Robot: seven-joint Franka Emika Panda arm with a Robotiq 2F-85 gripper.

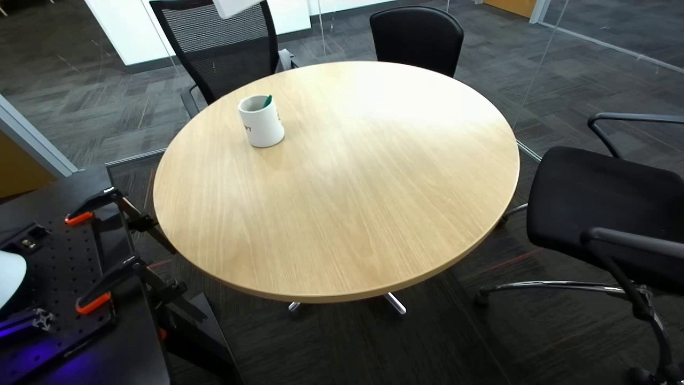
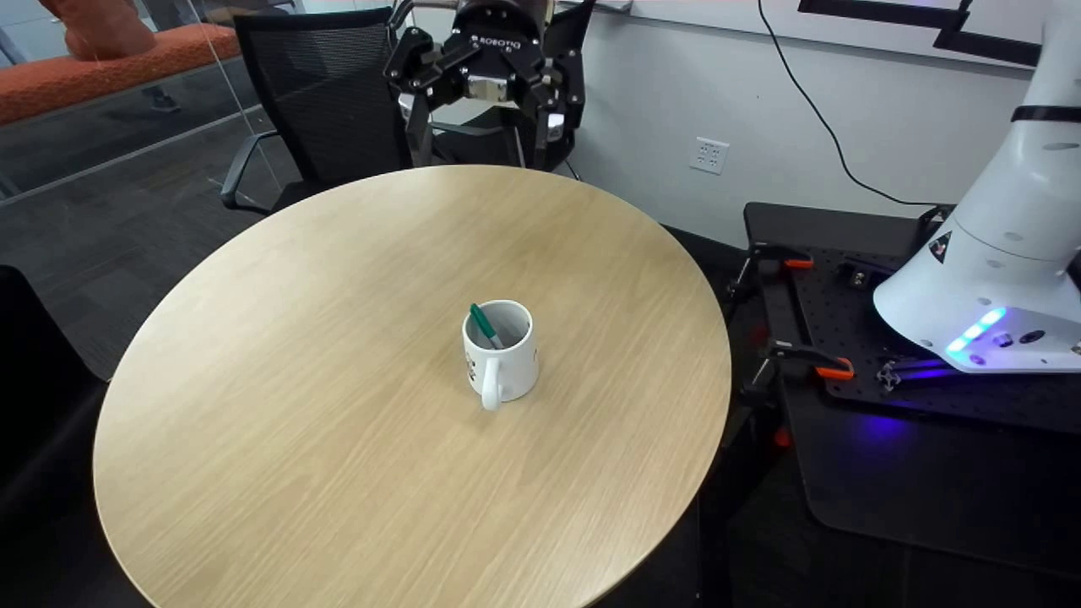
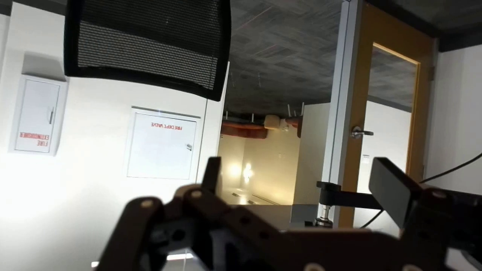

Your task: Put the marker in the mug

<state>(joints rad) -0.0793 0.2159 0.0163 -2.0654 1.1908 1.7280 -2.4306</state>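
Note:
The white mug stands upright on the round wooden table in both exterior views (image 1: 263, 128) (image 2: 518, 371). The green-teal marker leans inside the mug, with its upper end showing at the rim in both exterior views (image 1: 267, 101) (image 2: 484, 323). The marker's lower end is partly hidden by the mug wall. My gripper shows at the top of an exterior view (image 2: 471, 148), well apart from the mug and high up, toward the table's edge. Its fingers are spread wide with nothing between them, as the wrist view (image 3: 301, 177) also shows. The mug and marker are out of the wrist view.
The round table (image 1: 347, 214) has black chairs (image 1: 417, 40) around it. The robot base (image 2: 996, 279) stands on a black side table (image 2: 895, 481) with orange-tipped clamps (image 2: 832, 369). The wrist view is upside down and shows a chair back (image 3: 147, 49), a wall and a door (image 3: 350, 158).

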